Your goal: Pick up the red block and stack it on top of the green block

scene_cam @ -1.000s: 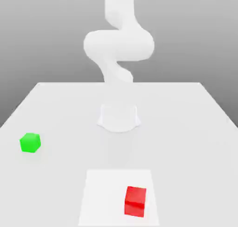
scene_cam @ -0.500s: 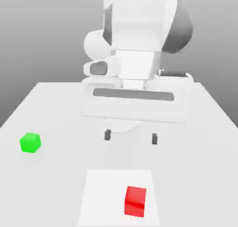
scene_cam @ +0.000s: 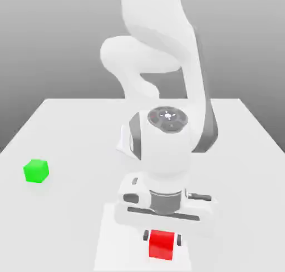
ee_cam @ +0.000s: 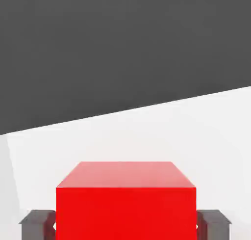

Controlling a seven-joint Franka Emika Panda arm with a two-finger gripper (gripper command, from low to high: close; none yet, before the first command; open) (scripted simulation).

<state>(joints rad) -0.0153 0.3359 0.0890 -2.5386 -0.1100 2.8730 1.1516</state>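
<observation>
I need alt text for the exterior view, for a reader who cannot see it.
A white robot arm's gripper is shut on the red block at the near edge of a white table. The green block sits apart at the exterior view's left.

My arm bends forward and down, hand pointing at the table; my gripper (scene_cam: 162, 239) is clamped on the red block (scene_cam: 162, 244), a finger on each side.

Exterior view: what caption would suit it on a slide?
Gripper shut on the red block, green block waiting off to the exterior view's left.
</observation>
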